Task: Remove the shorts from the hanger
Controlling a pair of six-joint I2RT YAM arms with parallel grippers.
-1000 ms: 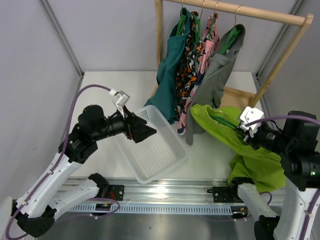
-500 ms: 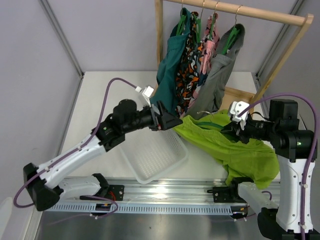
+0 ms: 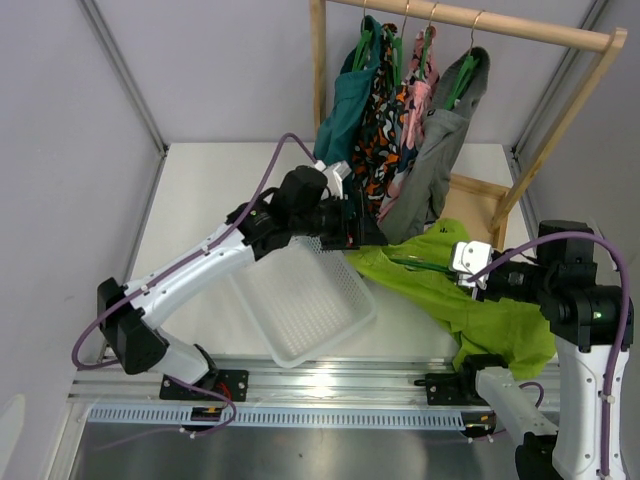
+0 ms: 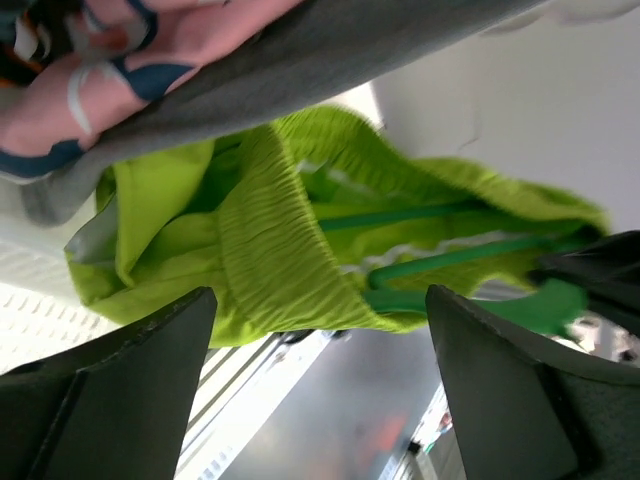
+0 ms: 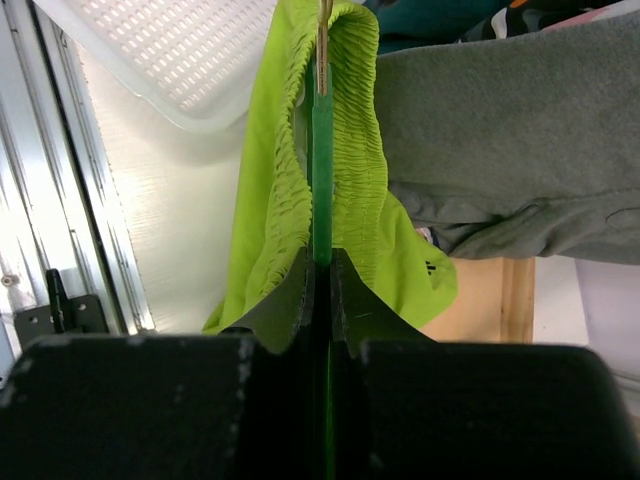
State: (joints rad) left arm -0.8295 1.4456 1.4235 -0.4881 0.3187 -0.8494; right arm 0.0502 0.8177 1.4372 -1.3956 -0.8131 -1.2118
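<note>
Lime-green shorts [image 3: 440,295] hang on a green hanger [image 3: 425,266] held out over the table at the right. My right gripper [image 3: 470,275] is shut on the hanger [image 5: 321,150], with the shorts' waistband [image 5: 280,190] draped around it. My left gripper [image 3: 368,237] is open, its jaws wide apart, right at the left end of the shorts. In the left wrist view the shorts [image 4: 270,250] and hanger bars [image 4: 450,260] lie just beyond the fingers [image 4: 120,390], nothing between them.
A white perforated basket [image 3: 305,300] sits on the table under the left arm. A wooden rack [image 3: 480,20] at the back holds teal, patterned, pink and grey garments [image 3: 435,170] on hangers, close above the left gripper. A wooden base [image 3: 480,200] lies behind the shorts.
My left arm has swung right from over the basket up to the left end of the shorts. My right gripper has moved the hanger and shorts leftward and slightly lower.
</note>
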